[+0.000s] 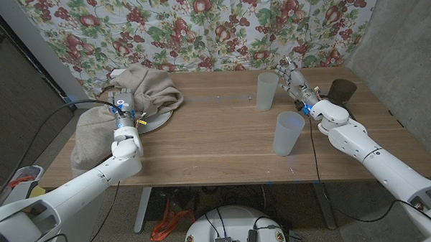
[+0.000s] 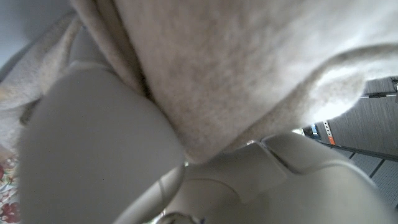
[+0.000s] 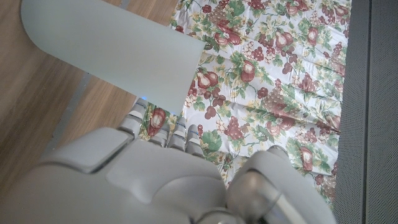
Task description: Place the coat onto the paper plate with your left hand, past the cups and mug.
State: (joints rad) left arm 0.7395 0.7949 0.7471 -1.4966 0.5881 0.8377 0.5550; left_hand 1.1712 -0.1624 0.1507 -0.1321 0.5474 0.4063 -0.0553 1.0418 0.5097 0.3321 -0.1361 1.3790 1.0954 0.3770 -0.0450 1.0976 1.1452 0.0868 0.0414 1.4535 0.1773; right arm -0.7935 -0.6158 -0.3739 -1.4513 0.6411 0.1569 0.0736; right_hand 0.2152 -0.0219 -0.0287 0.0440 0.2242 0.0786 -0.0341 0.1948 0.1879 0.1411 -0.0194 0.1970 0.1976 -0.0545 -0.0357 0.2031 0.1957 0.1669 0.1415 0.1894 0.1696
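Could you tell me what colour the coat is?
The coat is beige; the head view shows it best.

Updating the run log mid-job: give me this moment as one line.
coat: over paper plate, part lying near table's left edge | left robot hand: in coat | right robot hand: beside far cup | mug: far right

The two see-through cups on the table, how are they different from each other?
The far cup stands near the back edge, close beside the right hand; the near cup stands closer to the robot, with bare table around it. The near cup looks bigger, likely because it is closer. Both are frosted, upright and seem empty.
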